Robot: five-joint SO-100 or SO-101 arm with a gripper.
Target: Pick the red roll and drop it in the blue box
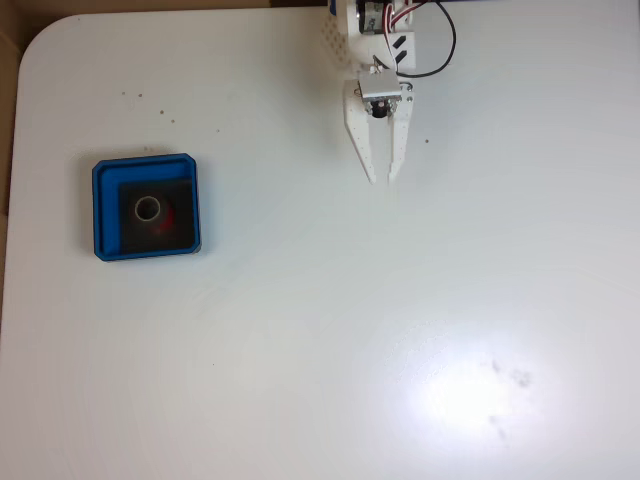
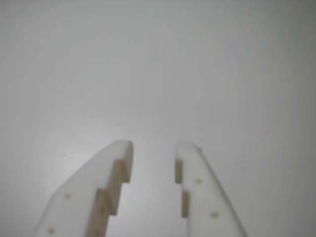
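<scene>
In the fixed view the blue box (image 1: 146, 206) sits on the left part of the white table. The red roll (image 1: 168, 217) lies inside it on the black floor, its pale core facing up and a bit of red showing at its right side. My white gripper (image 1: 381, 178) hangs near the table's far edge, well to the right of the box, fingertips pointing toward the near side. The wrist view shows the gripper (image 2: 154, 147) narrowly open over bare white table, with nothing between its fingers.
The white table (image 1: 320, 340) has a rounded corner at the upper left and a bright glare patch at the lower right. A black cable (image 1: 447, 45) loops beside the arm at the top. A few small dark specks dot the surface.
</scene>
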